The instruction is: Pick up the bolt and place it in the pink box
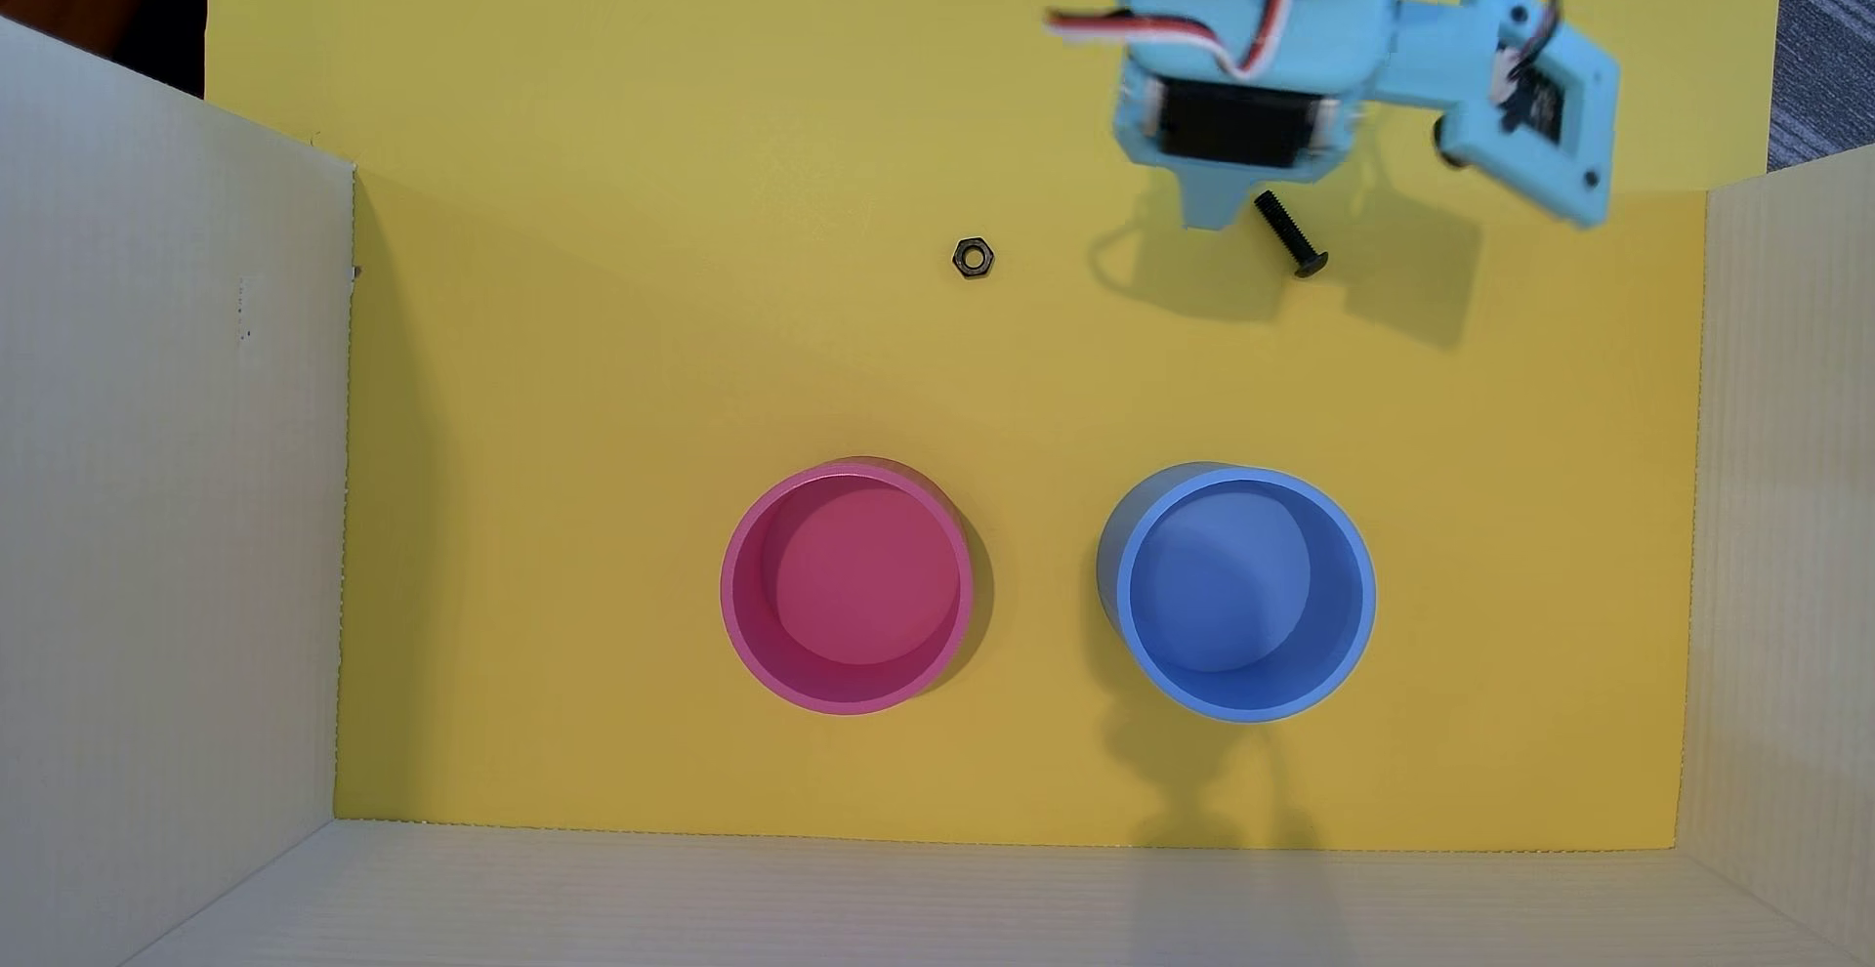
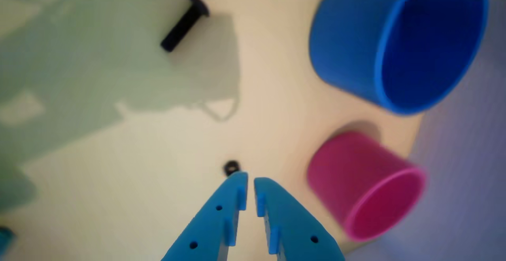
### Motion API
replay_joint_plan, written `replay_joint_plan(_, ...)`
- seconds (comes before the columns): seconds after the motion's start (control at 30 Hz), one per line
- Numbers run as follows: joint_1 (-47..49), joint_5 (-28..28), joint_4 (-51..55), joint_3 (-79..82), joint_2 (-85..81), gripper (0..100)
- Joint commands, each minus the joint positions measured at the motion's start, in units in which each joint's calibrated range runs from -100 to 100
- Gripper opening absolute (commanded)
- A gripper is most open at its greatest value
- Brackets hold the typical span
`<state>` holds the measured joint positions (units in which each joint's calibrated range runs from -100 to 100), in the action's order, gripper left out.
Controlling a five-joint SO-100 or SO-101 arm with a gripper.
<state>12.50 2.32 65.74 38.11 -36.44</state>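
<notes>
The bolt (image 1: 1291, 235) is a small black screw lying flat on the yellow mat, its head pointing toward the cups. It also shows in the wrist view (image 2: 184, 23), at the upper left. The pink box (image 1: 862, 582) is a round, empty magenta cup at the lower middle of the mat; in the wrist view (image 2: 355, 182) it is at the lower right. My light-blue gripper (image 1: 1212, 214) hangs above the mat just left of the bolt. In the wrist view the gripper (image 2: 250, 178) has its fingers nearly together with nothing between them.
A black hex nut (image 1: 973, 258) lies left of the gripper and shows just past the fingertips in the wrist view (image 2: 231, 167). An empty blue cup (image 1: 1243, 592) stands right of the pink one. White cardboard walls (image 1: 162, 521) enclose the mat on three sides.
</notes>
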Motion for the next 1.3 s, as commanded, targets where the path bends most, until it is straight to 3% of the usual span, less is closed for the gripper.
replay_joint_plan(0.0,0.15,-4.79,-1.77,-1.52,0.16,2)
replay_joint_plan(0.33,0.59,-15.27,0.46,-12.64,18.6,2)
replay_joint_plan(0.63,0.67,-26.36,20.1,-32.73,25.25,2)
replay_joint_plan(0.8,0.89,-31.47,30.23,-36.34,25.41,2)
replay_joint_plan(1.03,6.26,-32.25,31.52,-29.2,25.41,2)
replay_joint_plan(1.27,11.26,-32.04,22.85,-21.78,25.5,2)
